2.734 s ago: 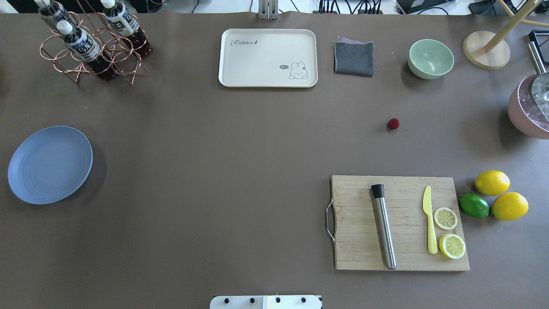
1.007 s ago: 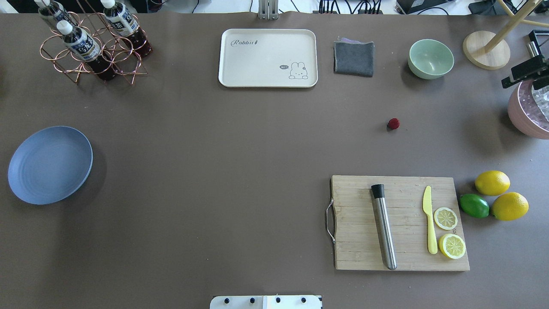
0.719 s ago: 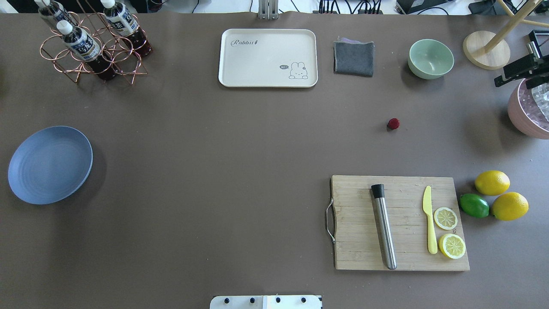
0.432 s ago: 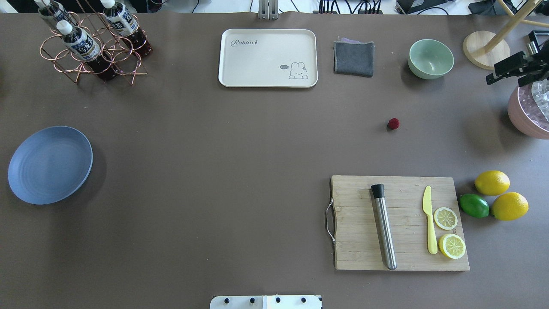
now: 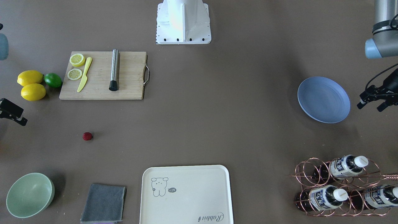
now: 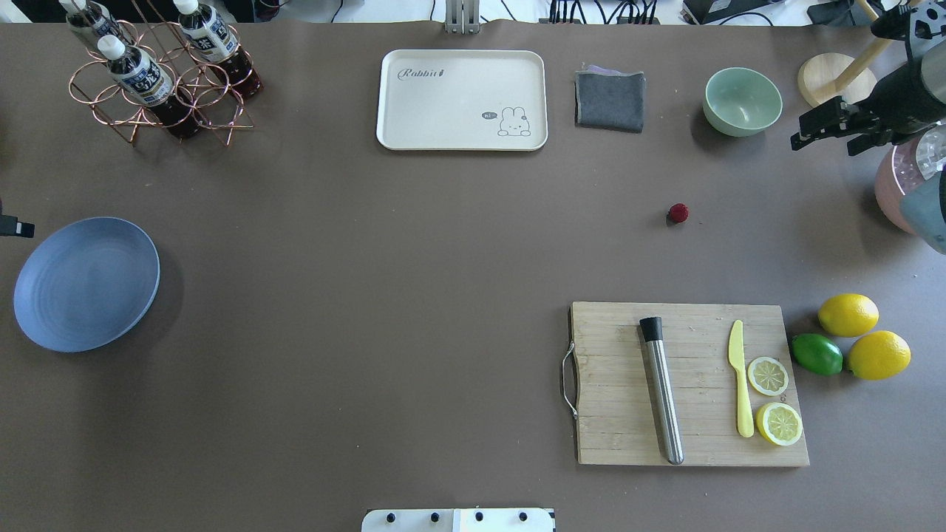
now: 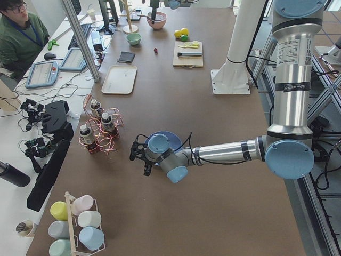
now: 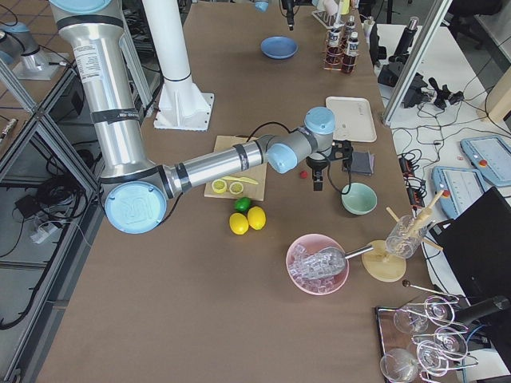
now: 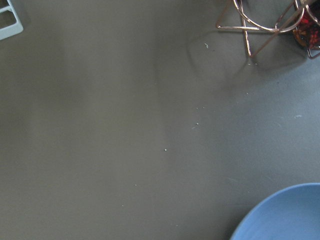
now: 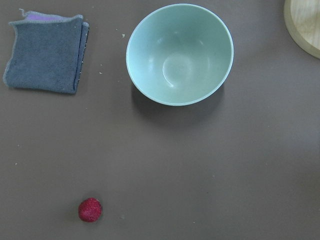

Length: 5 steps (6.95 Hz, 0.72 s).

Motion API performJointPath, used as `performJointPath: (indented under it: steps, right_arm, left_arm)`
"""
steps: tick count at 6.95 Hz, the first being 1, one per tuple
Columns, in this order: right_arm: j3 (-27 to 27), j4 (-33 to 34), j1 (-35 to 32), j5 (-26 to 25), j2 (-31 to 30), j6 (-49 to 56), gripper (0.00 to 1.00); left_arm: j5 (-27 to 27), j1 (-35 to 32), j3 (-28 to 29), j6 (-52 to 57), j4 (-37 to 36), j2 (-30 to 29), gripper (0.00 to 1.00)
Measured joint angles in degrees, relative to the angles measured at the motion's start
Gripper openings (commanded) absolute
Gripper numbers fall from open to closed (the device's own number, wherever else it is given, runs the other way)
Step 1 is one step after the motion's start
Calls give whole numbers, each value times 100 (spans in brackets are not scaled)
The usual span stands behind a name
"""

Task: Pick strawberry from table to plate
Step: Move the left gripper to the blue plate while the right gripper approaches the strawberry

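The strawberry (image 6: pixel 678 213) (image 5: pixel 87 136) (image 10: pixel 90 210), a tiny dark-red berry, lies alone on the brown table (image 6: pixel 406 258), right of centre. The periwinkle plate (image 6: pixel 85 283) (image 5: pixel 323 99) rests at the far left with nothing on it. My right gripper (image 6: pixel 822 146) hovers open beside the green bowl, well to the right of and beyond the berry; its wrist view has the berry at the lower left. My left gripper (image 5: pixel 370 107) hangs open just outside the plate's outer rim, and the plate's edge (image 9: pixel 285 215) fills a corner of its wrist view.
A wooden cutting board (image 6: pixel 613 384) carries a steel muddler, yellow knife and lemon slices; two lemons (image 6: pixel 848 315) and a lime sit beside it. At the back stand a green bowl (image 6: pixel 742 101), grey cloth (image 6: pixel 610 100), cream tray (image 6: pixel 443 111) and bottle rack (image 6: pixel 159 74). A pink ice bowl (image 6: pixel 898 192) sits far right.
My right gripper has come in from the right edge, moving left and away toward the green bowl. The left gripper's tip now shows at the left edge. The strawberry has not moved.
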State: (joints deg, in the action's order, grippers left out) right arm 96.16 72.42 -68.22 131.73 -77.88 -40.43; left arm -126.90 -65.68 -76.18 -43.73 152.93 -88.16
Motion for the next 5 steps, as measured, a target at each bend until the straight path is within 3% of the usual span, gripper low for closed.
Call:
performJointPath:
  steps: [1, 2, 3, 4, 5]
  right_arm:
    - [0, 0, 13, -52, 14, -12, 100]
    - [-1, 0, 16, -80, 21, -17, 100]
    - [-1, 0, 18, -95, 24, -22, 100]
    - [-1, 0, 19, -100, 26, -25, 100]
    - [-1, 0, 19, -102, 26, -26, 100]
  left_arm:
    - [141, 224, 82, -159, 244, 16, 98]
    - [226, 370, 193, -222, 448, 37, 90]
    - [261, 441, 283, -246, 587, 54, 66]
    - [267, 470, 321, -261, 662, 74, 29]
    - [254, 480, 319, -275, 696, 97, 0]
